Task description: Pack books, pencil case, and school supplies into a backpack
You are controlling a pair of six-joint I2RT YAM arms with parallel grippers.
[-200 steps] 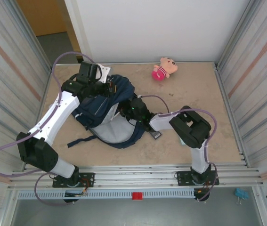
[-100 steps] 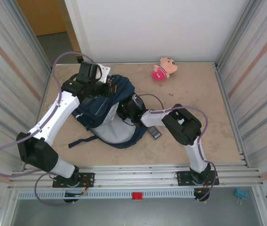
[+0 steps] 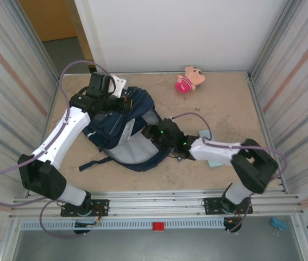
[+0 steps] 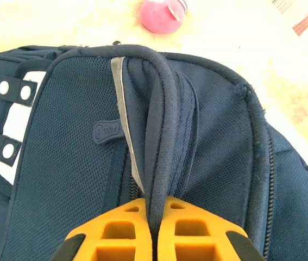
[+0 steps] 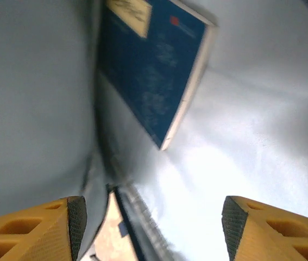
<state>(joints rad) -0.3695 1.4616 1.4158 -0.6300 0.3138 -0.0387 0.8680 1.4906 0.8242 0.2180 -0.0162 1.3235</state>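
**Backpack [image 3: 122, 130] pinched at top by left gripper, right gripper open over booklet inside**

Top view: the navy backpack lay left of centre on the tan table [image 3: 230, 103], mouth open toward the right of the frame and pale grey lining showing. Dark straps trailed toward the lower left. The left gripper [image 3: 122, 104] sat at the bag's upper edge. The right gripper [image 3: 155, 130] was at the mouth of the bag, with its arm stretched in from the lower right. The teal pencil case [image 3: 205, 134] lay flat on the table to the right of the bag, crossed and partly hidden by the right forearm. A pink plush toy [image 3: 189, 79] sat at the upper centre, well apart from the bag.

Left wrist view: the left gripper [image 4: 152, 228] was at the bottom centre. Its orange fingers [image 4: 115, 231] were pressed together on a thick navy strap loop of the backpack [image 4: 67, 163], so it was clamped on the bag. A thin pale reflective stripe [image 4: 122, 103] ran down beside the loop, a zip pull [image 4: 107, 131] sat to its left, and white snaps [image 4: 12, 89] were at the left edge. The plush toy [image 4: 163, 12] showed at the top.

Right wrist view: the right gripper [image 5: 152, 225] had its orange fingertips [image 5: 39, 228] far apart in the bottom corners with nothing between them, so it was open and empty. The navy booklet [image 5: 148, 76] lay tilted in the upper centre, resting against the pale lining [image 5: 251, 136] inside the bag, with its pale page edge toward the right. It was clear of both fingers. The picture was blurred.
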